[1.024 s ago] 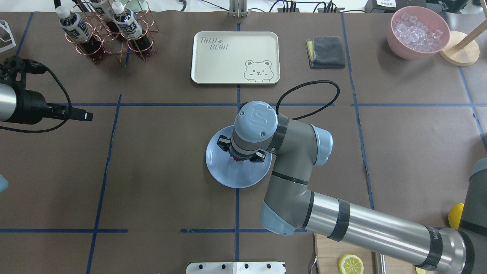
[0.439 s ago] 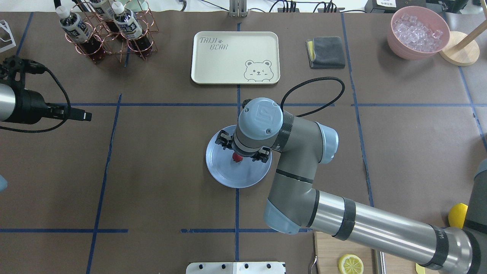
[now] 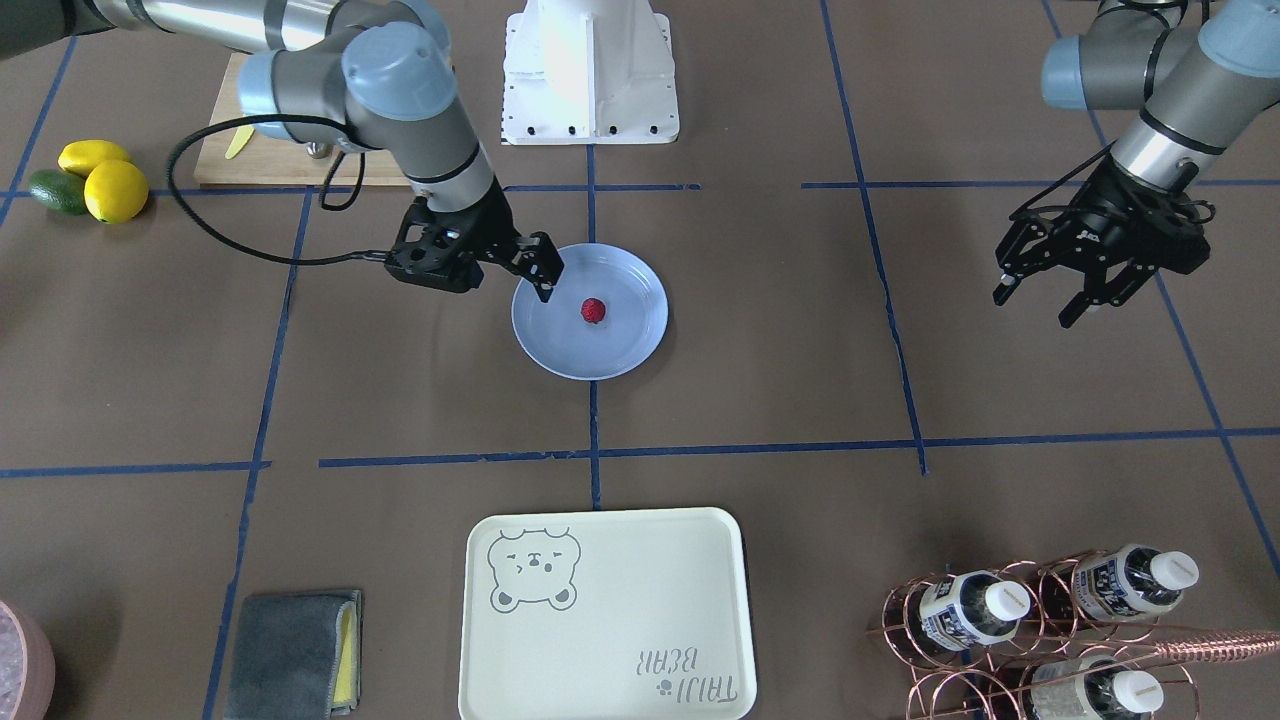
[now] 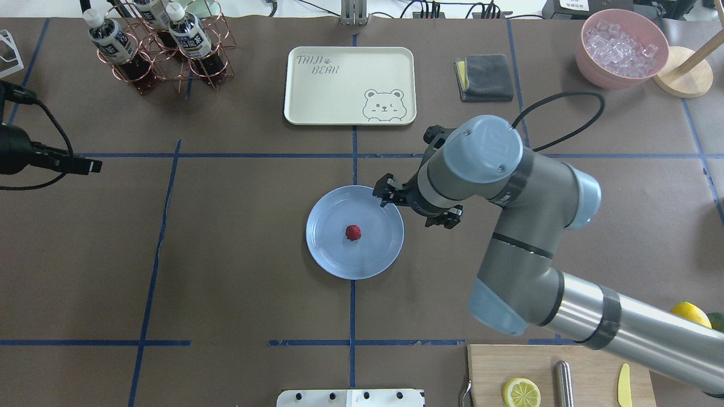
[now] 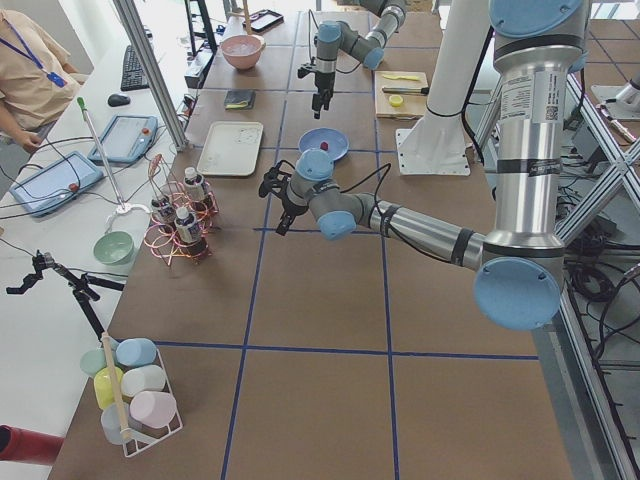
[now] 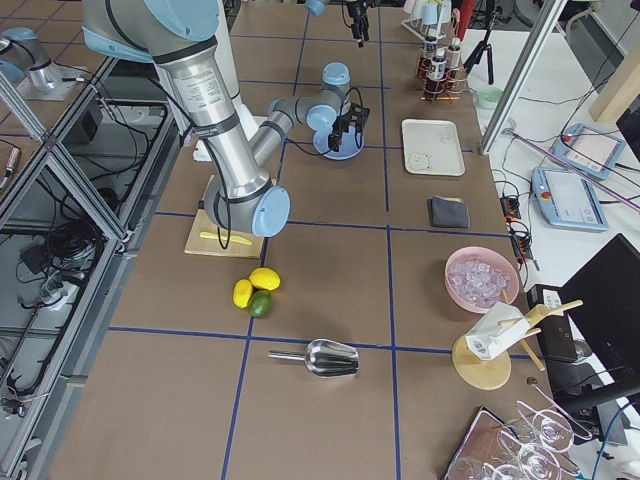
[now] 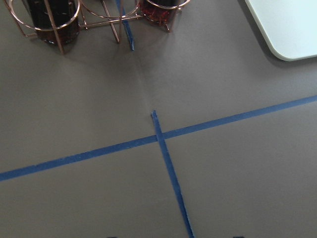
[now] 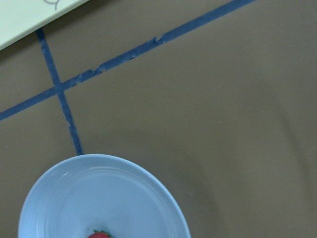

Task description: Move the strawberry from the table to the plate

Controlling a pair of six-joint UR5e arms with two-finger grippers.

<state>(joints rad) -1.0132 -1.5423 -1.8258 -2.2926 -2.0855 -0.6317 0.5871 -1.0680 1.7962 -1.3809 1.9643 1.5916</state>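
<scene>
Strawberry [image 4: 353, 232] aside for a moment, what fills the room is the bench [image 4: 226, 271], a wide spread of brown paper crossed by blue tape lines. The right arm [image 4: 537, 265] reaches in from the robot's right and bends toward the middle, while the left arm [image 3: 1160, 90] hangs back over its own side, well apart from everything on the bench. At the far edge from the robot lies a cream tray [image 4: 350, 85] printed with a bear. Near the robot's right there is a wooden cutting board [image 4: 565, 379] with a lemon slice [image 4: 521, 393] on it. A pink bowl [image 4: 622, 48] of ice stands in the far right corner and a copper wire rack [image 4: 164, 51] of bottles in the far left one. Near the centre, across a tape line, sits the pale blue plate [image 4: 322, 254]. A folded grey cloth [image 4: 486, 76] lies beside the tray. The right pincer [image 4: 418, 208] hangs just beside the plate on the robot's right, its fingers spread wide with nothing between them, and one fingertip shows over the plate's rim. The left pincer [image 3: 1035, 305] points down, its fingers apart too and bare. Two lemons [image 3: 110, 185] and an avocado [image 3: 55, 190] huddle together at the robot's right end of the bench. Smallest of all, the dark red berry rests on the plate, close to its middle, touched by neither pincer.
</scene>
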